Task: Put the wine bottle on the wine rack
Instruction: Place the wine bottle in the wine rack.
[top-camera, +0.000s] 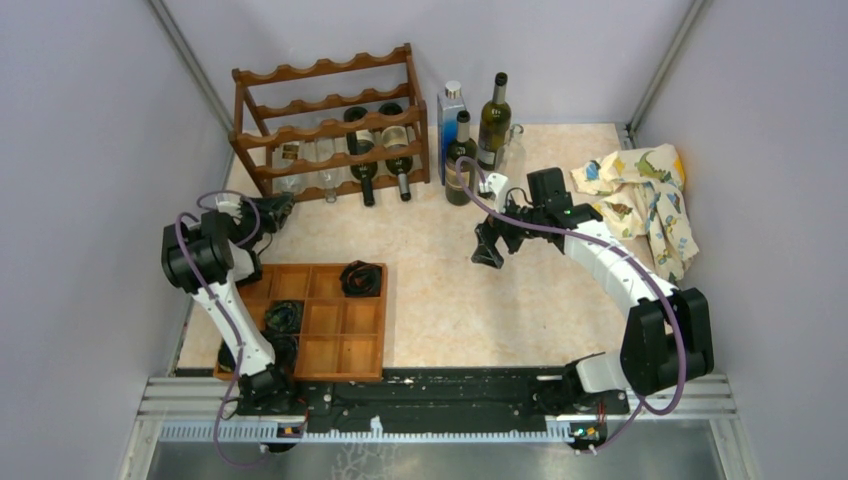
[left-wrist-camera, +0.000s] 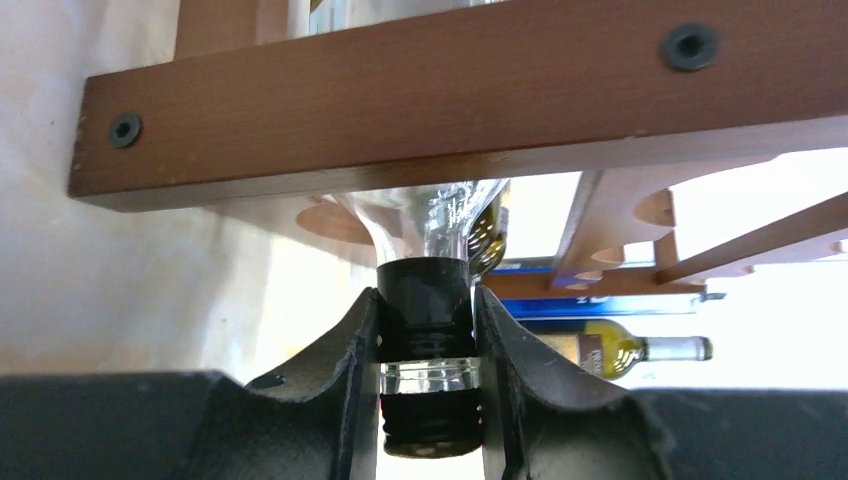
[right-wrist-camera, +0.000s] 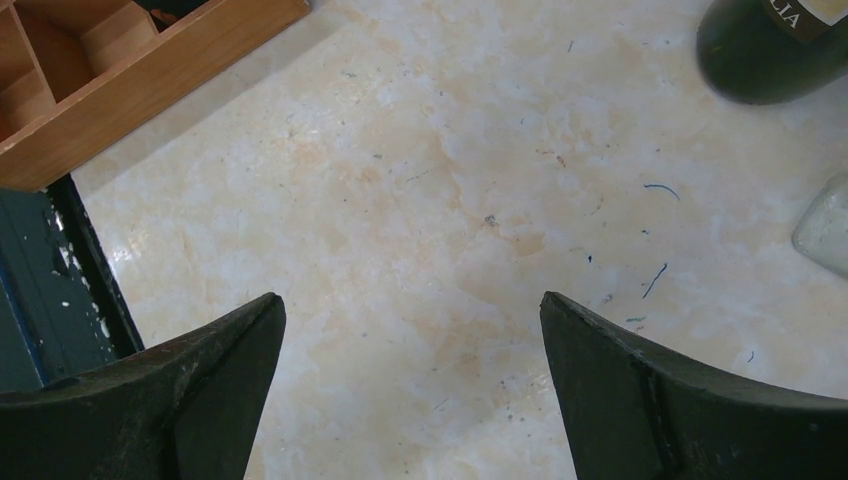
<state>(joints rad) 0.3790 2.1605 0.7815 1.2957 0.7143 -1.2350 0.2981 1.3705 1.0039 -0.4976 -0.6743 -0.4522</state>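
Observation:
The dark reddish-brown wine rack (top-camera: 330, 110) stands at the back left, and its rail (left-wrist-camera: 450, 90) fills the top of the left wrist view. My left gripper (top-camera: 272, 211) is at the rack's lower left front. It is shut on the black-capped neck of a clear glass wine bottle (left-wrist-camera: 430, 230), whose body reaches under the rail into the rack (top-camera: 291, 172). My right gripper (top-camera: 488, 252) is open and empty above the bare table in the middle, and its fingers (right-wrist-camera: 200, 380) are spread wide.
Two dark bottles (top-camera: 380, 150) and another clear one lie in the rack. Several bottles (top-camera: 494, 120) stand at the back right of the rack. A patterned cloth (top-camera: 645, 195) lies at the right. A flat wooden compartment tray (top-camera: 335, 335) with black cables sits front left.

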